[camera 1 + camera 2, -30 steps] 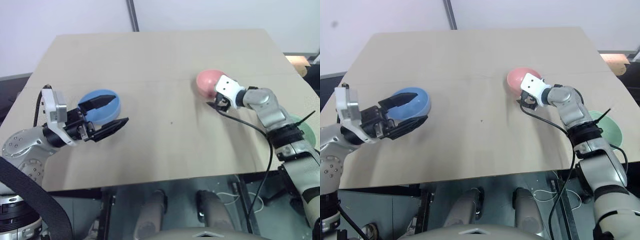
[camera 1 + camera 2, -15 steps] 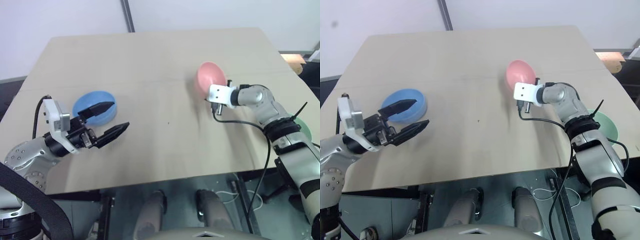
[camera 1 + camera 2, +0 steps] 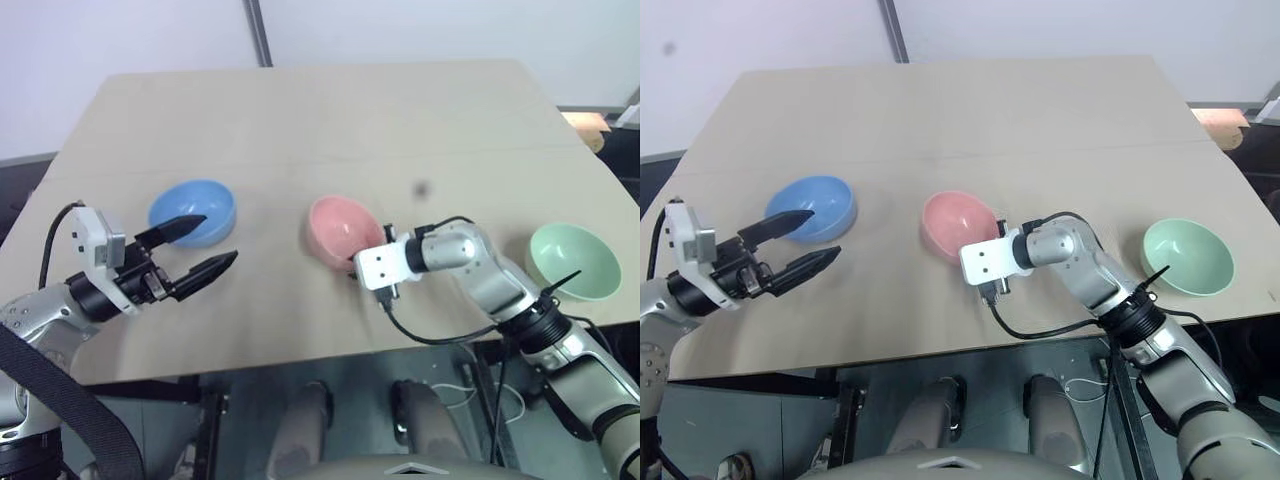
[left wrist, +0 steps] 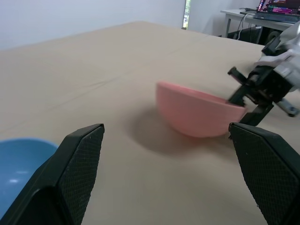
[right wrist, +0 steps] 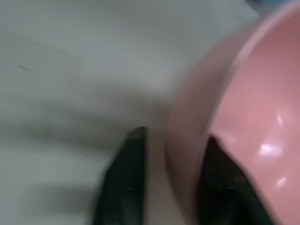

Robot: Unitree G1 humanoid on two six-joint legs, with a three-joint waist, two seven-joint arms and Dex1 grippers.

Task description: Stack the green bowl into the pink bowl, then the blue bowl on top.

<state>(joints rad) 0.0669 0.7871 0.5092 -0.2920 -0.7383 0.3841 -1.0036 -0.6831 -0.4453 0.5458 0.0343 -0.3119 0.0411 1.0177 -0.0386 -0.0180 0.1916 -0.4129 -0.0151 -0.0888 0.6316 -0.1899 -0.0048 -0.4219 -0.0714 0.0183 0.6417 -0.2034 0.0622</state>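
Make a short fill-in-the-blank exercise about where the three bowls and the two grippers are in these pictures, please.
1. The bowl between the other two on the table is the ____ bowl.
2. The green bowl stands alone on the robot's ____ side.
3. The right gripper has one finger inside and one outside the rim of the ____ bowl.
4. The left gripper, beside the blue bowl, is ____.

Missing words: pink; right; pink; open

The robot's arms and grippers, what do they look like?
Both arms are silver-grey metal with black joint bands. Each wrist carries a white boxy block, and a thin black cable loops from it. The left gripper has two tapered black fingers with textured pads; the right gripper is black too.
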